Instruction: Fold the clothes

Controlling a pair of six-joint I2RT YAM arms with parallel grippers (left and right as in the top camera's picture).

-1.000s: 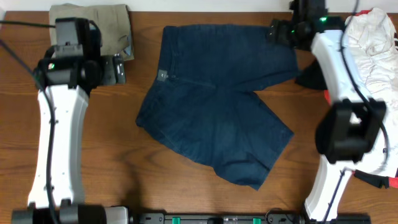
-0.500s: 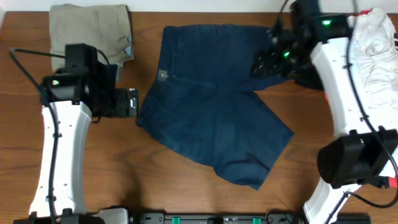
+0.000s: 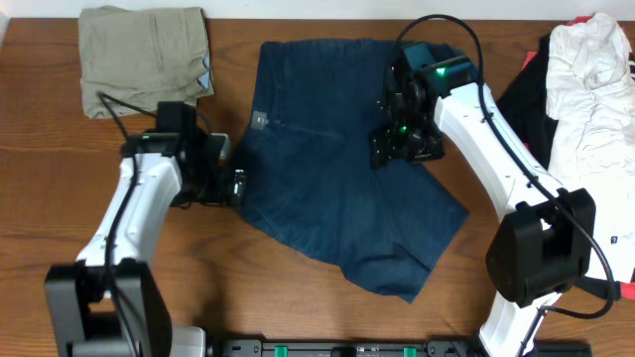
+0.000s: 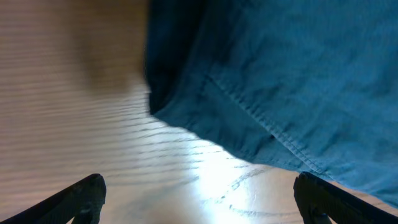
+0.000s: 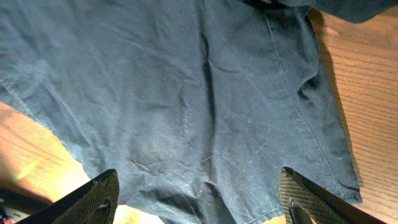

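The dark navy shorts [image 3: 327,188] lie spread flat on the table, waistband to the left, both legs running right. My left gripper [image 3: 230,183] is open, low over the wood beside the shorts' left hem edge [image 4: 261,118], touching nothing [image 4: 199,199]. My right gripper [image 3: 402,149] is open above the shorts' upper leg; the right wrist view shows blue fabric [image 5: 186,99] between the spread fingers [image 5: 199,199], not pinched.
A folded tan khaki garment [image 3: 147,52] lies at the back left. A heap of white, black and red garments [image 3: 585,89] sits at the right edge. The wooden table [image 3: 79,228] shows at the front left.
Both arms have moved in toward the shorts: the left from beside the khaki garment down to the shorts' left edge, the right from the far right corner to over the upper leg.
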